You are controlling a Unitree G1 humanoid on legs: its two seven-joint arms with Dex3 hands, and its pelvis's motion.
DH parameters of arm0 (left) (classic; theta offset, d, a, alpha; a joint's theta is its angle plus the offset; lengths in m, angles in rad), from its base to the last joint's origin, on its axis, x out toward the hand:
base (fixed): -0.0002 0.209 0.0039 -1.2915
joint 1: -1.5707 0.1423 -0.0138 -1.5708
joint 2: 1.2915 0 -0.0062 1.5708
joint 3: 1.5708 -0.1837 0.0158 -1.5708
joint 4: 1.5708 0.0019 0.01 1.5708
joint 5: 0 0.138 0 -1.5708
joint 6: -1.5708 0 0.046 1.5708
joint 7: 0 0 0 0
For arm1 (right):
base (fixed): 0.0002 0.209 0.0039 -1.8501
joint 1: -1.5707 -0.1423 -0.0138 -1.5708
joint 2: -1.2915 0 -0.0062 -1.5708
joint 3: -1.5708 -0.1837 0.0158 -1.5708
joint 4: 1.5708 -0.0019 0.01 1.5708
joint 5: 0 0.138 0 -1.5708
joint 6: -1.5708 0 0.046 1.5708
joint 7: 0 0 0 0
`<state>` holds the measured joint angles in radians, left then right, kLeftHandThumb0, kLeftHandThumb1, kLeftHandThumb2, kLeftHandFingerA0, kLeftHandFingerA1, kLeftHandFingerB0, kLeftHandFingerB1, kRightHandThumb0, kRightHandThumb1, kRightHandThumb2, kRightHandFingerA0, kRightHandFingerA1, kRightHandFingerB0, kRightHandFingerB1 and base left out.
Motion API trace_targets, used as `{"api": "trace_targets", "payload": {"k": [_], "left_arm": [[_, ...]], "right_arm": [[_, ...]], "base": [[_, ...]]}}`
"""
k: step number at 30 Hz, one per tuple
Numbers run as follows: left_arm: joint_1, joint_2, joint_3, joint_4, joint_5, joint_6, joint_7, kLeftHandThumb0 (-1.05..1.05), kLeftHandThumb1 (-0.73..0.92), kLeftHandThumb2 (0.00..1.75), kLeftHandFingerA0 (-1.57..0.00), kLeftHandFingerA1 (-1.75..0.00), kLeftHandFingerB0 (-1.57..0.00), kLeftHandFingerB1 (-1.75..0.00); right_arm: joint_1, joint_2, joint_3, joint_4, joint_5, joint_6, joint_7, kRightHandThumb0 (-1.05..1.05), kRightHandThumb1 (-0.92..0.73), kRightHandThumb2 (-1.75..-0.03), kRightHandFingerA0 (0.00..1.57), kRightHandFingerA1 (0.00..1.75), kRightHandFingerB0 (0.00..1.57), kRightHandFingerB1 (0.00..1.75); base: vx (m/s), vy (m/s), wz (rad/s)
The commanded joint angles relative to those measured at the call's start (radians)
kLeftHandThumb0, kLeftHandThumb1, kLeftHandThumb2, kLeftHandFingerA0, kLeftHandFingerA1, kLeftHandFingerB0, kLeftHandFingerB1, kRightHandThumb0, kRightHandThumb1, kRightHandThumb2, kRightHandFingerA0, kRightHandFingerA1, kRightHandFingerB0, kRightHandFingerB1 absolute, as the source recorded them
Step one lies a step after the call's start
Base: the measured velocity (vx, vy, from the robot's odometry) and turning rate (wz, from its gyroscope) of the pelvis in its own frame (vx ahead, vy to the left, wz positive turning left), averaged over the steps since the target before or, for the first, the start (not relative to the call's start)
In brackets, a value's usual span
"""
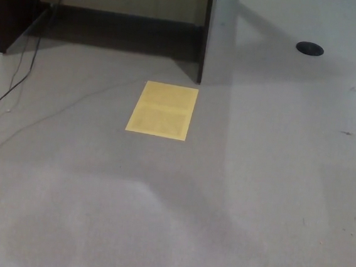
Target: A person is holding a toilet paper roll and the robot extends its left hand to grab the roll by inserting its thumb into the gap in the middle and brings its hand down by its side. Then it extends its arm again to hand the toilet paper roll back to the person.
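yellow sheet (162,110) flat on grey floor (254,197)

A grey carpeted floor (235,196) is filling almost the whole head view. A yellow rectangular sheet (162,110) is lying flat on it, serving here as the landmark. Just beyond the sheet's far right corner, a dark upright panel (204,35) of some furniture is standing on the floor, with a shadowed recess stretching away to the sheet's far left. Well to the left of the sheet, thin dark cables (9,89) are trailing across the carpet toward the picture's edge. Far to the right of the sheet and further back, a small round black disc (310,48) is sitting on the floor.
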<state>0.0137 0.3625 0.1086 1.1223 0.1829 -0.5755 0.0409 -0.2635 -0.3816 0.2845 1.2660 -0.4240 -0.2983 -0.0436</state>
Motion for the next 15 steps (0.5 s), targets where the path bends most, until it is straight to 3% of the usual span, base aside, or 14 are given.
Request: {"api": "trace_targets", "payload": {"k": [1,4,7,11,15], "left_arm": [[-0.007,0.026,0.001,0.002,-0.013,-0.049,0.010,-0.12,0.80,0.71,-0.82,-1.41,-0.77,-1.21],[0.002,0.024,0.005,0.005,-0.024,-0.055,-0.001,-0.11,0.80,0.72,-0.84,-1.38,-0.79,-1.20],[0.013,0.015,0.023,-0.004,-0.048,-0.082,-0.007,-0.12,0.83,0.72,-0.87,-1.50,-0.76,-1.25],[0.004,0.012,0.049,-0.076,-0.080,-0.102,-0.024,-0.08,0.82,0.72,-0.88,-1.50,-0.73,-1.27],[-0.027,0.014,0.056,-0.240,-0.086,-0.136,-0.022,-0.05,0.80,0.77,-0.93,-1.52,-0.75,-1.28]], "right_arm": [[-0.005,-0.005,-0.007,0.005,0.006,0.007,0.005,-0.35,-0.67,-0.60,0.74,0.60,0.56,0.42],[0.011,-0.007,-0.002,0.002,0.000,0.001,-0.004,-0.36,-0.68,-0.61,0.75,0.63,0.57,0.43],[0.023,-0.006,-0.002,-0.001,0.002,-0.005,-0.010,-0.35,-0.67,-0.60,0.75,0.65,0.56,0.43],[0.020,-0.002,-0.006,-0.005,0.005,0.002,-0.007,-0.34,-0.65,-0.59,0.78,0.71,0.54,0.41],[0.019,-0.006,-0.019,-0.005,0.016,0.004,-0.002,-0.34,-0.67,-0.60,0.75,0.62,0.54,0.41]], "base": [[0.00,0.000,0.00],[0.00,0.000,0.00],[0.00,0.000,0.00],[0.00,0.000,0.00],[0.00,0.000,0.00]]}}
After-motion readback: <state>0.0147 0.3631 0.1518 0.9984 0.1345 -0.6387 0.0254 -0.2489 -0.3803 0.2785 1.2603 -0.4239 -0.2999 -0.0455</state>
